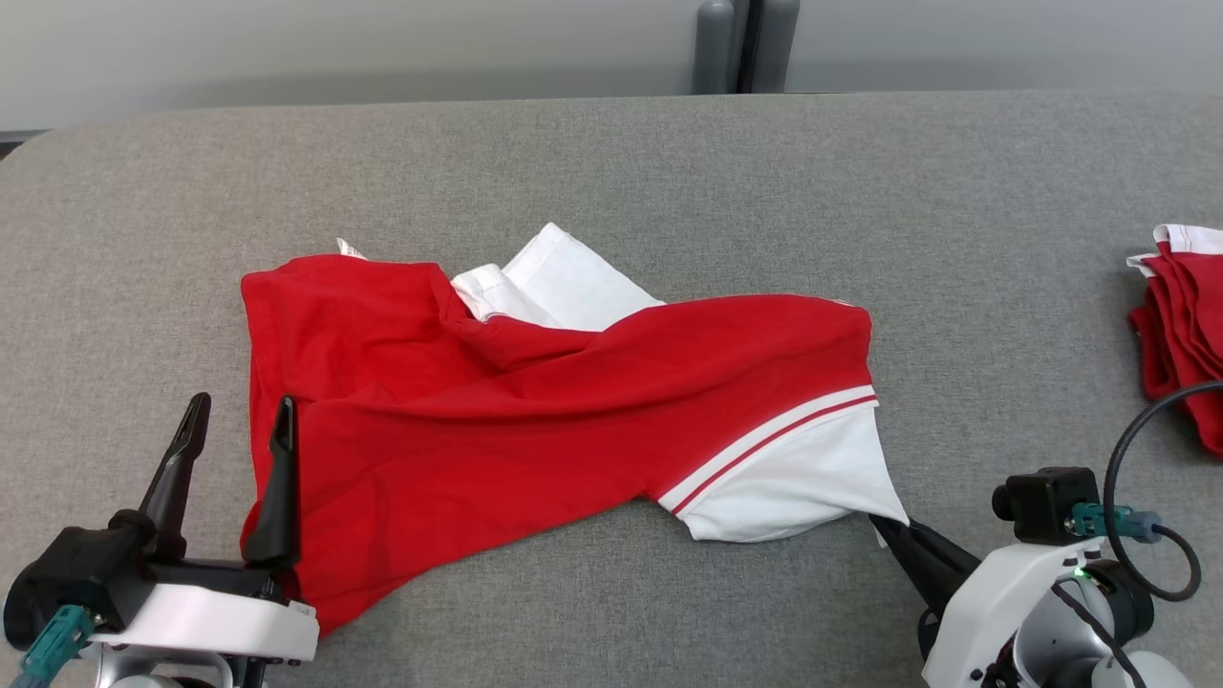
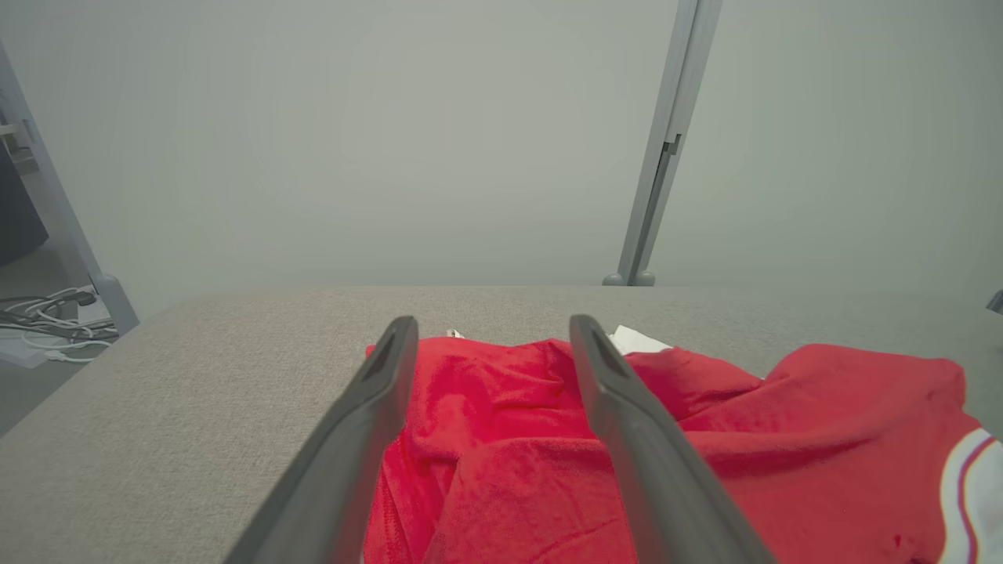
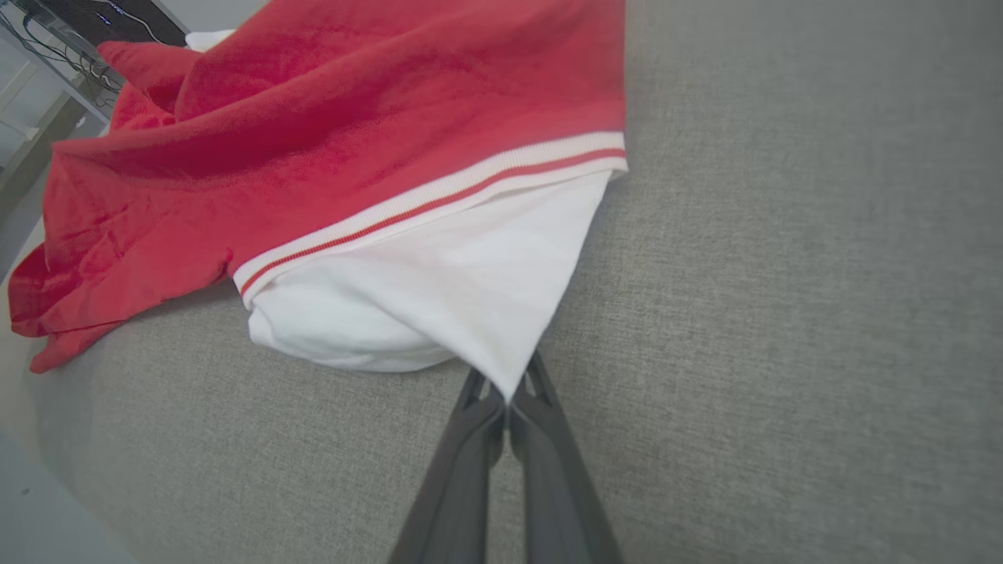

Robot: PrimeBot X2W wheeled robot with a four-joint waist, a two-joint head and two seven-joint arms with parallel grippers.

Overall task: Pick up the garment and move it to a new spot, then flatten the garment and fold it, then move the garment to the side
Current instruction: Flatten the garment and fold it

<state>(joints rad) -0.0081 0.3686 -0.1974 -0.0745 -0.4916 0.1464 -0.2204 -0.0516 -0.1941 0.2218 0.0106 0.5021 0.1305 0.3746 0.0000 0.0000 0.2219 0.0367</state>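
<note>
Down at the near edge, the right claw (image 1: 887, 527) is clenched on the white corner of the shirt (image 1: 535, 411), fingers pressed together with the cloth pinched between them. Across on the other side, the left claw (image 1: 241, 409) stands released, fingers spread wide, straddling the shirt's red left edge. The shirt lies rumpled across the middle of the grey worktop (image 1: 611, 162), a white sleeve poking out behind. Far right, a pile of red clothes (image 1: 1185, 325); at the back, a grey post (image 1: 745, 43).
</note>
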